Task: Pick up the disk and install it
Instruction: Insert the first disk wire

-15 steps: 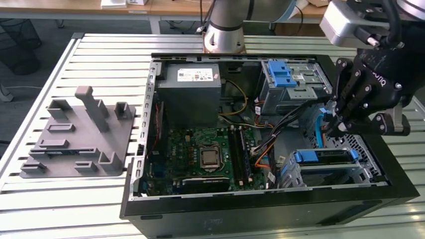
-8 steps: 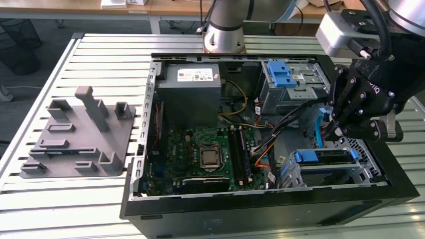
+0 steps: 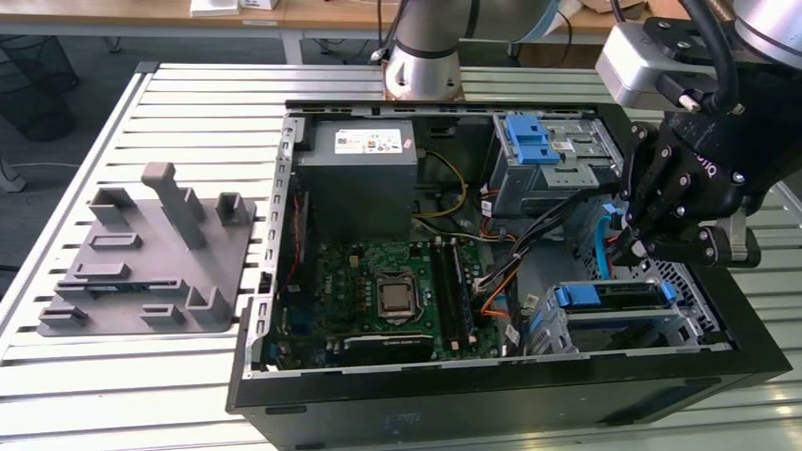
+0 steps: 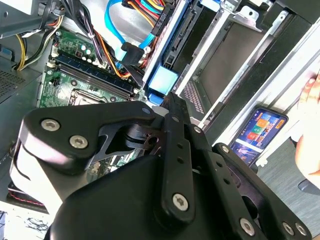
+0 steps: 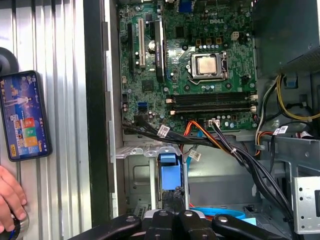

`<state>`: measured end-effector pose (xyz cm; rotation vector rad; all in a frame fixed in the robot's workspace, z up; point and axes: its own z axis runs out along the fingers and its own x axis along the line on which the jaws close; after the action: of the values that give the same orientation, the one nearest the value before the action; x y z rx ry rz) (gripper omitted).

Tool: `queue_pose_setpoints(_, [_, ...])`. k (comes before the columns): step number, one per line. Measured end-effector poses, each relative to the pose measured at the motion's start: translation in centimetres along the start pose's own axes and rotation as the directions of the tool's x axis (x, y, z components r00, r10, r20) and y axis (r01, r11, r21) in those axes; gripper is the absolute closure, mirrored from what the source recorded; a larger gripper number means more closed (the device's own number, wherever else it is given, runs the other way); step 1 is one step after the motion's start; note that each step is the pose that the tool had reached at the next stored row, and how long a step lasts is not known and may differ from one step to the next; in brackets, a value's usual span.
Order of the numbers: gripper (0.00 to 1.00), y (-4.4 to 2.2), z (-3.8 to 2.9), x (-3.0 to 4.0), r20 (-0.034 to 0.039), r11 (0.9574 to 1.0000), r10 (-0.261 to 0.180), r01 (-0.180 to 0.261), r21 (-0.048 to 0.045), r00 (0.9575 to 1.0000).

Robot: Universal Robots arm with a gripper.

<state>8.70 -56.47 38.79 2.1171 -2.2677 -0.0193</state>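
While the open computer case (image 3: 476, 383) is laid on its side on the slatted desk (image 3: 138, 385), the hand (image 3: 637, 249) is poised over the case's interior, above the lower drive bay in the near corner on the exterior view's right. The disk (image 3: 604, 297) is seen lying in that metal bay inside the case. In both wrist views its blue carrier end (image 5: 168, 167) (image 4: 162, 80) is found directly beneath the tip of the hand, with a clear gap between them. The hand is shut, and is not clenched on the disk. Deeper inside the case the green motherboard (image 3: 376, 282) is exposed with its silver processor (image 5: 207, 65). A grey power-supply box (image 3: 363, 174) is mounted at the case's far end, near the arm's base (image 3: 424, 66). A blue data cable (image 4: 114, 27) and a bundle of orange and black wires (image 5: 220, 142) are draped between the motherboard and the bay. A second metal cage with a blue latch (image 3: 532, 141) is fixed in the case's far corner, beside the power-supply box. Outside the case, on the exterior view's left of it, a grey moulded fixture (image 3: 150, 254) is set on the desk, apart from the case wall. A phone with a lit screen (image 5: 25, 117) is laid on the desk just outside the case's black wall.
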Motion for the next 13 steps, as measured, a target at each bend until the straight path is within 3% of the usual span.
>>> queue_pose_setpoints(6, [0.89, -0.29, 0.01, -0.02, 0.0003, 1.0, 0.0, 0.0, 0.0001, 1.0])
queue_pose_setpoints(13, [0.89, -2.27, 0.05, -0.16, 0.0003, 1.0, 0.0, 0.0, -0.0008, 1.0])
